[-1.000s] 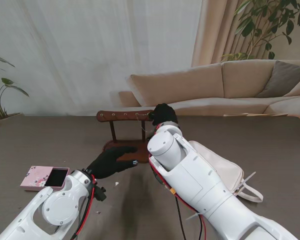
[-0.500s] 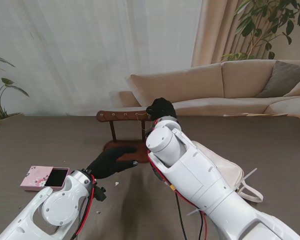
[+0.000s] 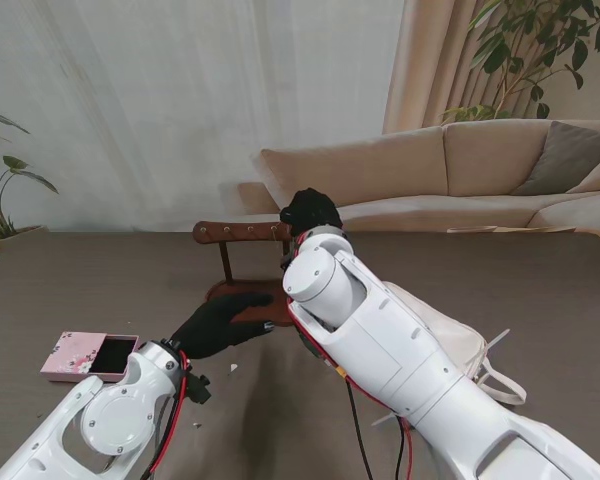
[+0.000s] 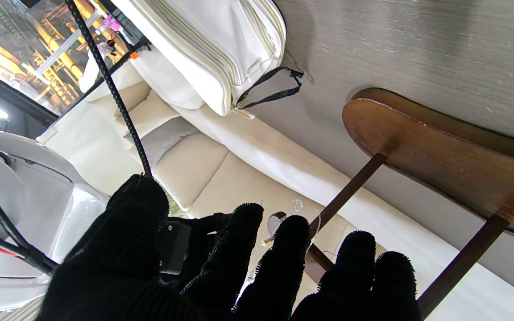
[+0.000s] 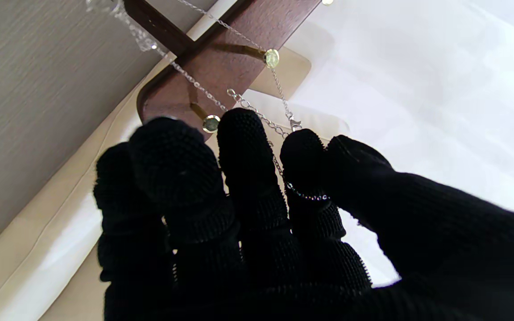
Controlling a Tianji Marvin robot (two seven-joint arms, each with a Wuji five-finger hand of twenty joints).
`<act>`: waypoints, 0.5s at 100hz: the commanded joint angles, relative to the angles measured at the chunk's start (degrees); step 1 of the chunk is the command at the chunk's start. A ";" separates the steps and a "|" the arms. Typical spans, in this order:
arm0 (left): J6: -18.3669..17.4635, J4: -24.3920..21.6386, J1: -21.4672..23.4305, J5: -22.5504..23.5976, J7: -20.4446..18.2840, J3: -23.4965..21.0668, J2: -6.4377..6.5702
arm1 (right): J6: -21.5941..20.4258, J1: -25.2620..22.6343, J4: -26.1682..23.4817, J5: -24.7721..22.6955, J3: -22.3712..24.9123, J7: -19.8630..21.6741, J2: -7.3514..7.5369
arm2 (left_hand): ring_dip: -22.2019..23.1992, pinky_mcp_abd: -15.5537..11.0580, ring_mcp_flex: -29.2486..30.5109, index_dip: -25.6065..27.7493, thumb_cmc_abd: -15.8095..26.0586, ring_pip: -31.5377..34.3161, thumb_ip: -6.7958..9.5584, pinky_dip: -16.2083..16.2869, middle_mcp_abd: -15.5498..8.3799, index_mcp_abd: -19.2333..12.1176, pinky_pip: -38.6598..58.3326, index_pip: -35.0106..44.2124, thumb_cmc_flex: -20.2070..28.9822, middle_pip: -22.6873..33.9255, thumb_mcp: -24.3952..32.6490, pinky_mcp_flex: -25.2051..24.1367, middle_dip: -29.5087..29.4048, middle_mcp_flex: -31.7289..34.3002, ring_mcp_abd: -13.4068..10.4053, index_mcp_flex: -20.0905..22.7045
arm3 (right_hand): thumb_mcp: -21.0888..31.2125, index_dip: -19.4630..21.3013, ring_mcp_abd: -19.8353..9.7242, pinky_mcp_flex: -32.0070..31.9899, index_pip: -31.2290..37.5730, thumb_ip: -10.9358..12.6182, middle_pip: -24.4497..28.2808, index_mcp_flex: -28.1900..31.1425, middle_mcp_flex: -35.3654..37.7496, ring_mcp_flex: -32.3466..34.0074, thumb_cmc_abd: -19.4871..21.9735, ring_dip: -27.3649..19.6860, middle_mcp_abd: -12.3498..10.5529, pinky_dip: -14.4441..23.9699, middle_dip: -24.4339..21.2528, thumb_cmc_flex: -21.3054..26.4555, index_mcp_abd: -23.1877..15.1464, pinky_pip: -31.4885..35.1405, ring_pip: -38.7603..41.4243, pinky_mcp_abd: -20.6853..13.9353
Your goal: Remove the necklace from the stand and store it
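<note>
One wooden stand (image 3: 242, 262) sits at the centre of the stand view, with two uprights and one crossbar. One necklace (image 5: 239, 100) hangs on the crossbar's brass pegs, two pegs visible in the right wrist view; its chain also runs across the fingers (image 5: 304, 178) of the right robot hand (image 3: 311, 212), though a firm grip cannot be confirmed. The left robot hand (image 3: 220, 322) hovers open, fingers spread, near the stand's base. One pink box (image 3: 89, 355), lower left; one white bag (image 3: 450, 345), right, partly hidden behind the right arm. Pendant detail not discernible
</note>
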 commanded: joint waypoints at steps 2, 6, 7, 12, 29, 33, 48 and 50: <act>0.06 -0.57 0.35 0.03 -0.83 -0.15 -0.15 | 0.21 0.31 -0.71 -0.20 -0.24 0.87 -0.57 | 0.72 -0.69 0.60 0.26 3.24 0.28 2.38 0.63 0.08 0.31 -0.52 0.21 0.84 -0.01 -1.59 0.47 0.30 0.84 0.76 1.13 | 1.11 0.06 -0.97 9.73 0.55 -0.69 -0.33 0.03 1.39 3.28 -0.43 0.84 -0.28 -1.16 -0.57 0.58 -1.68 3.29 1.70 0.50; 0.07 -0.65 0.41 0.05 -0.79 -0.18 -0.15 | 0.32 0.44 -0.80 -0.27 -0.40 0.99 -0.60 | 0.68 -0.69 0.64 0.27 3.28 0.27 2.38 0.63 0.01 0.27 -0.51 0.23 0.85 0.03 -1.59 0.48 0.31 0.94 0.65 1.19 | 1.18 0.05 -0.68 9.87 0.52 -0.72 -0.56 0.08 1.45 3.29 -0.44 0.92 -0.38 -1.17 -0.67 0.51 -1.73 3.28 1.80 0.45; 0.07 -0.66 0.43 0.06 -0.78 -0.19 -0.15 | 0.35 0.47 -0.82 -0.29 -0.44 1.04 -0.60 | 0.67 -0.69 0.67 0.26 3.30 0.27 2.38 0.63 0.04 0.27 -0.51 0.22 0.84 0.01 -1.60 0.48 0.31 0.91 0.65 1.19 | 1.17 0.04 -0.83 9.89 0.51 -0.74 -0.65 0.09 1.49 3.29 -0.44 0.95 -0.40 -1.17 -0.71 0.49 -1.81 3.27 1.84 0.46; 0.05 -0.76 0.50 0.13 -0.75 -0.23 -0.15 | 0.50 0.67 -0.90 -0.45 -0.69 1.32 -0.60 | 0.65 -0.71 0.73 0.27 3.30 0.28 2.38 0.63 0.07 0.27 -0.50 0.25 0.88 0.02 -1.61 0.51 0.31 0.94 0.65 1.28 | 1.19 0.03 -0.97 10.02 0.48 -0.77 -0.92 0.13 1.55 3.28 -0.47 1.02 -0.51 -1.18 -0.82 0.40 -1.94 3.26 1.92 0.42; -0.06 -1.05 0.81 0.32 -0.61 -0.43 -0.15 | 1.23 1.08 -1.50 -0.66 -1.42 1.99 -0.78 | 0.60 -0.68 0.70 0.29 3.30 0.26 2.38 0.61 0.10 0.29 -0.52 0.28 0.86 0.02 -1.68 0.48 0.31 1.00 0.68 1.40 | 1.38 -0.01 -1.17 10.38 0.40 -0.80 -1.77 0.22 1.82 3.30 -0.61 1.17 -0.68 -1.19 -1.21 0.29 -2.20 3.26 2.03 0.30; -0.08 -1.11 0.88 0.38 -0.57 -0.49 -0.16 | 1.30 1.13 -1.63 -0.61 -1.56 2.01 -0.86 | 0.59 -0.67 0.78 0.32 3.31 0.28 2.38 0.61 0.10 0.31 -0.50 0.34 0.84 0.06 -1.70 0.54 0.32 1.11 0.73 1.55 | 1.35 -0.02 -1.33 10.38 0.38 -0.82 -1.87 0.20 1.76 3.28 -0.55 1.18 -0.80 -1.20 -1.25 0.23 -2.21 3.26 2.01 0.29; -0.08 -1.31 1.05 0.39 -0.53 -0.64 -0.16 | 1.57 1.17 -2.45 -0.34 -1.97 2.21 -1.04 | 0.56 -0.59 0.79 0.34 3.28 0.28 2.39 0.60 0.12 0.31 -0.51 0.37 0.91 0.07 -1.70 0.53 0.31 1.23 0.85 1.67 | 1.42 -0.02 -1.12 10.52 0.37 -0.82 -2.13 0.28 2.02 3.34 -0.64 1.34 -0.81 -1.19 -1.36 0.23 -2.41 3.22 2.23 0.35; -0.06 -1.34 1.07 0.39 -0.55 -0.65 -0.16 | 1.61 1.18 -2.60 -0.33 -2.05 2.32 -1.03 | 0.55 -0.62 0.75 0.34 3.29 0.26 2.39 0.59 0.14 0.35 -0.52 0.38 0.91 0.05 -1.71 0.51 0.31 1.20 0.78 1.69 | 1.44 -0.01 -1.18 10.53 0.38 -0.82 -2.14 0.30 2.02 3.34 -0.66 1.37 -0.81 -1.19 -1.36 0.24 -2.41 3.22 2.27 0.30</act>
